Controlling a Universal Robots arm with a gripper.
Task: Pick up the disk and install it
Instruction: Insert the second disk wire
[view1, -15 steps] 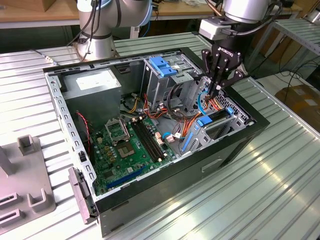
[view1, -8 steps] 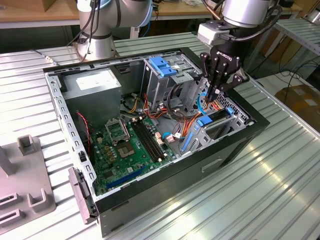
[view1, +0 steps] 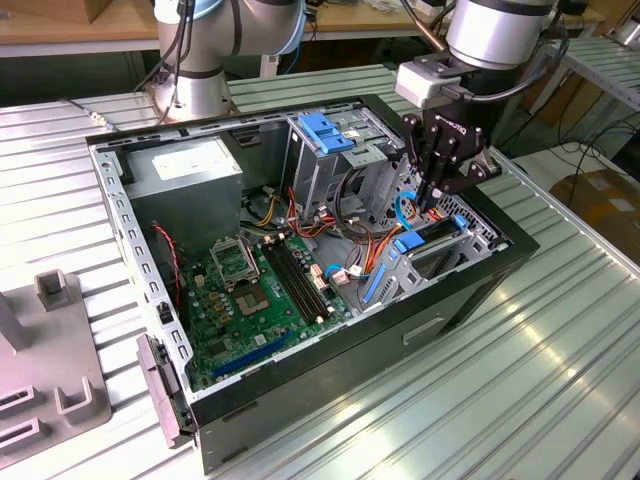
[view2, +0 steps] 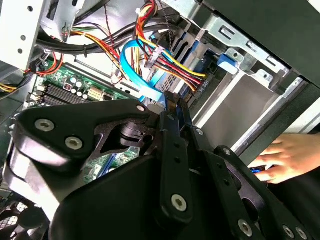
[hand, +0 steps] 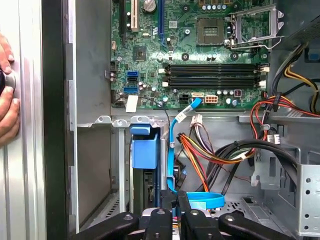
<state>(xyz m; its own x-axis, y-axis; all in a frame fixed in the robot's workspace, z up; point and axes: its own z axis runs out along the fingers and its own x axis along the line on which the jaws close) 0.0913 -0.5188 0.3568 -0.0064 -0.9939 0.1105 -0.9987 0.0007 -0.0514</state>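
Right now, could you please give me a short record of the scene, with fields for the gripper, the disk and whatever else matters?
gripper: gripper at the top of the open computer case, over the lower drive bay, next to a blue flat cable
disk: disk on edge in that bay, blue rail showing, beside the gripper
hand: a person's hand at the outer side of the case
nearby: motherboard, power supply, drive cage
task state: disk sits in the bay; whether fully seated cannot be told
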